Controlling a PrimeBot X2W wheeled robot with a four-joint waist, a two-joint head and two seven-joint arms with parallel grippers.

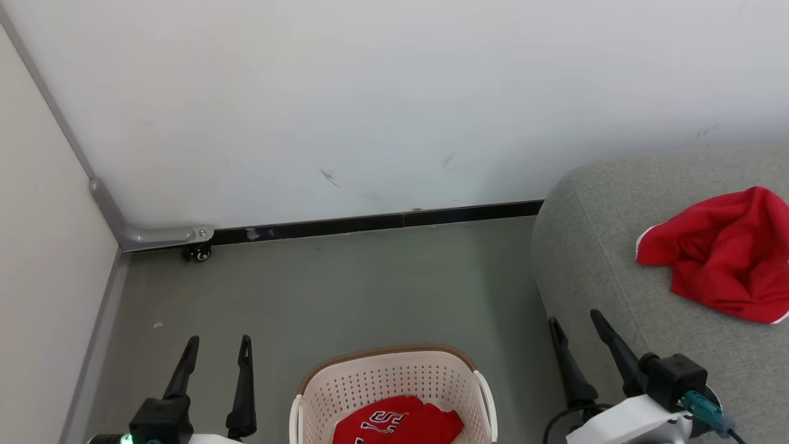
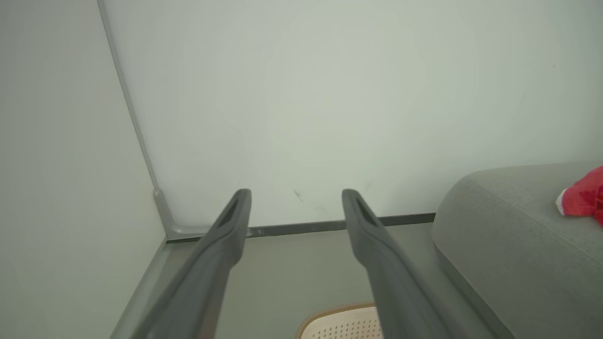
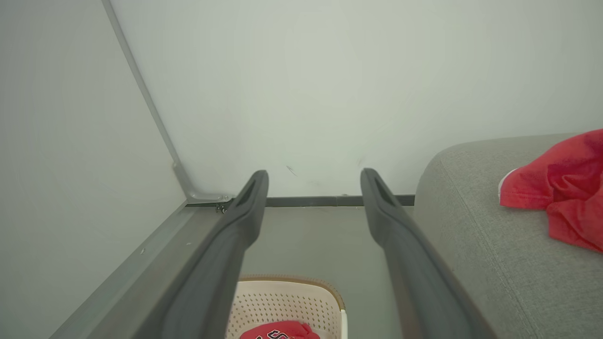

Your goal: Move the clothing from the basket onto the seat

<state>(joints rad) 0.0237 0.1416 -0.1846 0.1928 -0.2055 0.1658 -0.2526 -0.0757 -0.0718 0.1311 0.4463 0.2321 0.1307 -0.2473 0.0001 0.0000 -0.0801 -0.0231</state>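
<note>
Jaws gaping wide on both sides, nothing held; red jersey (image 1: 400, 425) sits in the basket (image 1: 382, 377), another red garment (image 1: 721, 256) already on the seat (image 1: 592, 265); I'd dip straight down, pinch a thick fold

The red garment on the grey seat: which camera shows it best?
Head view: the red garment lies nearly whole on the seat. The right wrist view crops it; the left wrist view catches a corner.
</note>
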